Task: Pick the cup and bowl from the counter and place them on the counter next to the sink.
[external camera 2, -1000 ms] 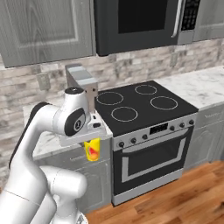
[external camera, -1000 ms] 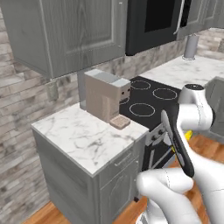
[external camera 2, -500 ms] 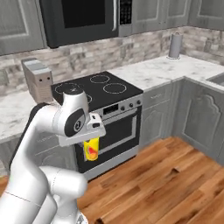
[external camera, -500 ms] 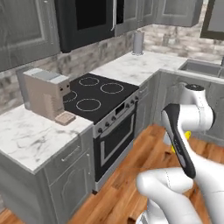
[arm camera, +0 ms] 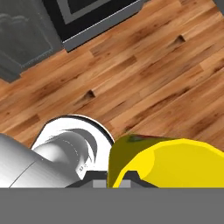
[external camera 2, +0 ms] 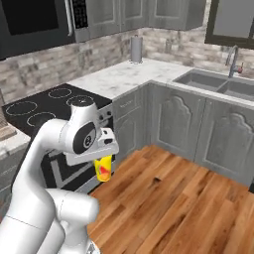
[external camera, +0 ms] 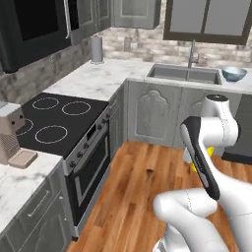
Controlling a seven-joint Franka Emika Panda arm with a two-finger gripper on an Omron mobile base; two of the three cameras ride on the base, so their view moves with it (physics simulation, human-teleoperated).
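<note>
Both base views look forward and down from behind the arm, left and right, sharing the far sink (external camera: 186,74), the stove (external camera 2: 47,101) and the wood floor (external camera 2: 173,198). The hand view looks steeply down, well above the floor.

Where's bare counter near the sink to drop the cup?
Free: the marble counter between the cooktop and sink, past the paper-towel roll. Tighter: the strip right of the sink in the left base view, where the bowl sits. The pincer holds the cup.
</note>
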